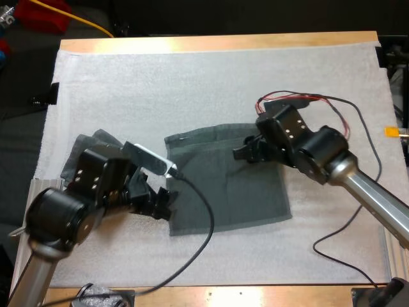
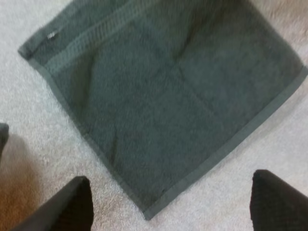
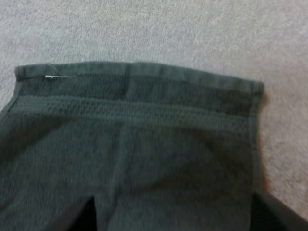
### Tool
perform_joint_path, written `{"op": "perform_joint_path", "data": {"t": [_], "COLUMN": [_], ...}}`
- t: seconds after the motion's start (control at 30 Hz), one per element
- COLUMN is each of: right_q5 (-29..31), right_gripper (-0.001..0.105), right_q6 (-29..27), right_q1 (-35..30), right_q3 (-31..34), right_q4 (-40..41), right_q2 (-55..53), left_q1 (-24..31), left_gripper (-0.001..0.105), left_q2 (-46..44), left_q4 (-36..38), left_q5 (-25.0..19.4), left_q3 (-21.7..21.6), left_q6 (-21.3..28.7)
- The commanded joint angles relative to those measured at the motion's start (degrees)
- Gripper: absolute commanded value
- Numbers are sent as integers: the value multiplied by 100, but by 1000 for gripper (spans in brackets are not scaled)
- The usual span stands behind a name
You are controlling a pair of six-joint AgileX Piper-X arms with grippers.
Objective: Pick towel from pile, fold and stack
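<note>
A dark grey-green towel (image 1: 230, 182) lies spread flat in the middle of the white mat, with a soft crease down its middle. My left gripper (image 1: 165, 203) hovers at the towel's near left corner. In the left wrist view its fingers (image 2: 72, 207) stand wide apart, and the towel's corner (image 2: 149, 209) points between them without touching. My right gripper (image 1: 246, 150) is over the towel's far right part. In the right wrist view the hemmed far edge (image 3: 139, 72) lies flat ahead, and that gripper (image 3: 178, 226) is spread above the cloth. A crumpled towel (image 1: 89, 144) sits behind my left arm, partly hidden.
Bare white mat (image 1: 192, 83) stretches from the towel to the table's far wooden edge (image 1: 223, 43). More bare mat (image 1: 268, 256) lies in front of the towel. The crumpled towel stays close to the mat's left side.
</note>
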Motion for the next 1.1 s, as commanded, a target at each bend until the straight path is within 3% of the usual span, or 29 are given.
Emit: {"op": "perform_joint_path", "data": {"t": [0.0, 0.13, 0.4, 0.7, 0.93, 1.07], "right_q5": [33, 27, -131, -247, -490, -754], "right_gripper": [63, 63, 63, 63, 63, 63], "right_q6": [18, 139, 648, 1573, 2179, 2542], "right_q1": [-23, -23, -23, -23, -36, -91], "right_q3": [-9, 281, 1674, 2957, 3631, 4020], "right_q4": [196, 237, 248, 248, 100, -472], "right_q2": [-128, -482, -1716, -3066, -3408, -3407], "left_q1": [-35, -35, -35, -35, -35, -35], "left_gripper": [66, 66, 66, 66, 66, 66], "left_q2": [-139, -418, -890, -1413, -1603, -1602], "left_q4": [42, 133, 636, 907, 905, 905], "left_q5": [-57, -57, -57, 118, 347, 465], "left_q3": [-34, -34, -34, -34, -34, -34], "left_q6": [-121, -341, -482, -697, -851, -943]}}
